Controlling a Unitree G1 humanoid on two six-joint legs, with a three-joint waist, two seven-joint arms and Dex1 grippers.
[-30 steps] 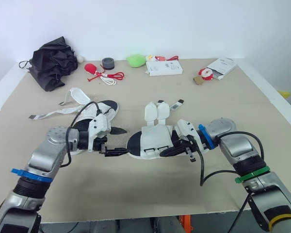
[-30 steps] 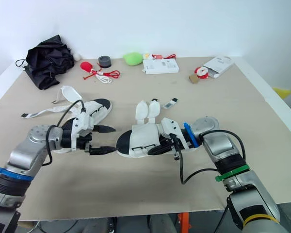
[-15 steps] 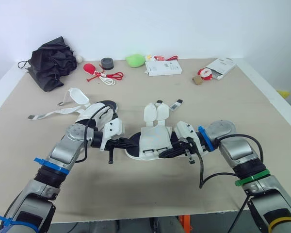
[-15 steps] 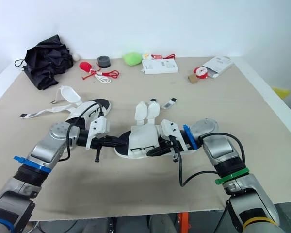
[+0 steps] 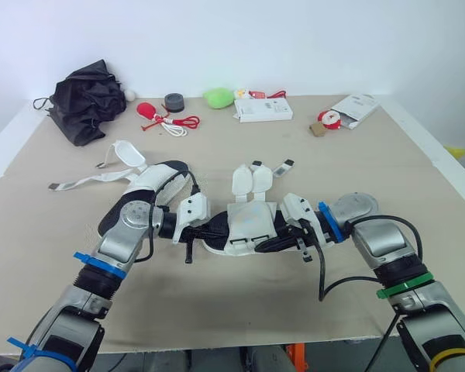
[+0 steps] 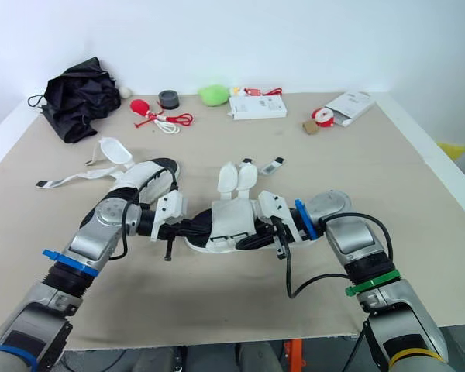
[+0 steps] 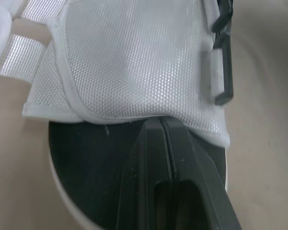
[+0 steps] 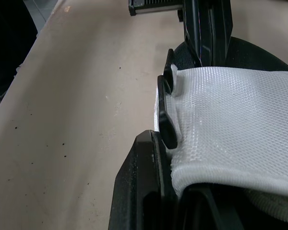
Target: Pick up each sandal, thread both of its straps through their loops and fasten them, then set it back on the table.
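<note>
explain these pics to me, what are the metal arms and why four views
These are a humanoid robot's two arms over a table. The two wide pictures come from cameras in its head, the two close-ups from cameras on its wrists. Each arm ends in a gripper with two black fingers. The right gripper is clamped on the white upper of the middle sandal; the left gripper, fingers together, lies on its black footbed. A second sandal lies unfastened nearby; a black cloth bundle sits at the far corner.
</note>
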